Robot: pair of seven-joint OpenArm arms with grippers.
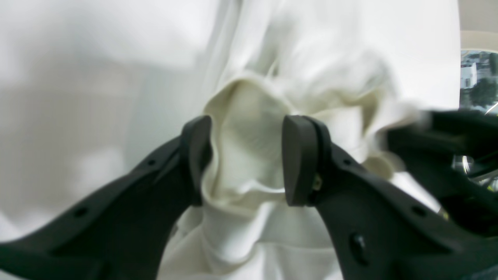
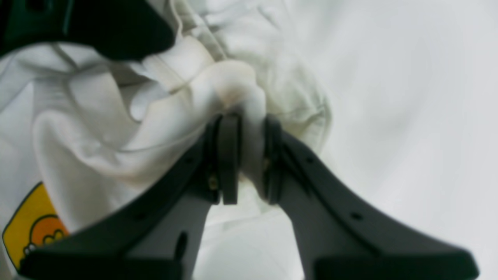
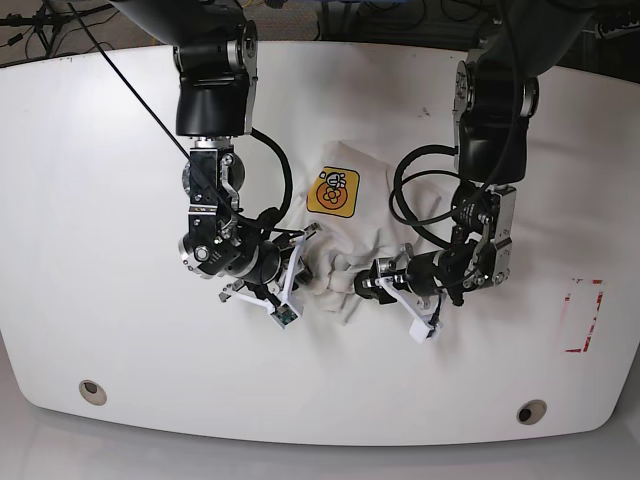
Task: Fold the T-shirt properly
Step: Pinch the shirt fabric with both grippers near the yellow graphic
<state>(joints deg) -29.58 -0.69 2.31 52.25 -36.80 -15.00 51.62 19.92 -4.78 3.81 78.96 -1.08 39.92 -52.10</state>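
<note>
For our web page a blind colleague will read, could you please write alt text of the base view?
Two robot arms reach over a crumpled off-white T-shirt on a white table, their claws close together at its near end. A yellow-orange badge shows on the shirt between the arms.

The base view looks down from above, taking in the whole white table (image 3: 160, 360) and both black robot arms. Each wrist view faces down past its own gripper's fingers at close range. All three share the crumpled off-white cotton T-shirt (image 3: 360, 215); its yellow-orange badge (image 3: 333, 192) appears in the base and right wrist views.
</note>
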